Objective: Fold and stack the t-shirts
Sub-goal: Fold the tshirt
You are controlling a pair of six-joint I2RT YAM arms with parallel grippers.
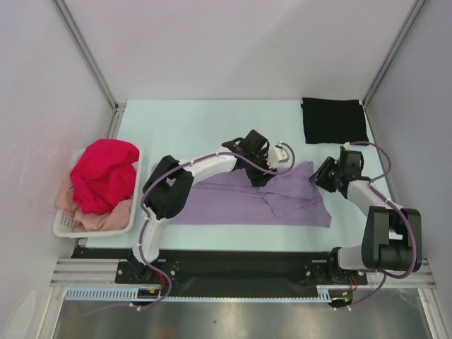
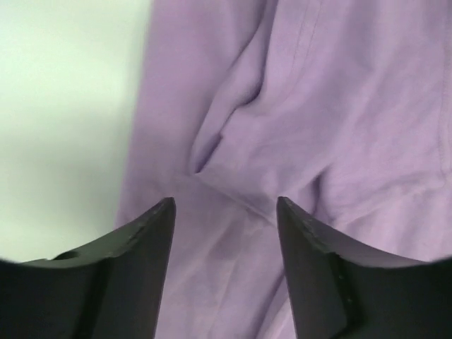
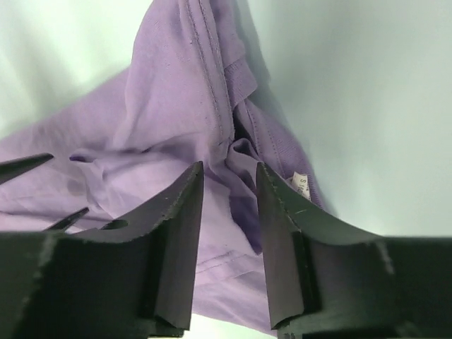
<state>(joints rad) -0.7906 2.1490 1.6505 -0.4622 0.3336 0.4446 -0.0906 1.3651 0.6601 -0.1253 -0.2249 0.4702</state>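
The lavender t-shirt (image 1: 233,203) lies spread and wrinkled on the table's middle. My left gripper (image 1: 263,178) hovers open over its upper middle; in the left wrist view the jaws (image 2: 226,201) stand wide apart above creased lavender cloth (image 2: 318,106). My right gripper (image 1: 320,176) is at the shirt's right upper corner, open, its jaws (image 3: 229,166) on either side of the bunched collar (image 3: 244,152) without pinching it; a white label (image 3: 301,183) shows. The black folded t-shirt (image 1: 334,120) lies at the back right. The magenta-red t-shirt (image 1: 104,173) lies on the peach-pink one (image 1: 106,219) in the basket.
The white plastic basket (image 1: 62,224) stands at the table's left edge. Metal frame posts (image 1: 85,49) and grey walls close in the left, back and right sides. The pale table (image 1: 198,127) shows bare behind the lavender shirt.
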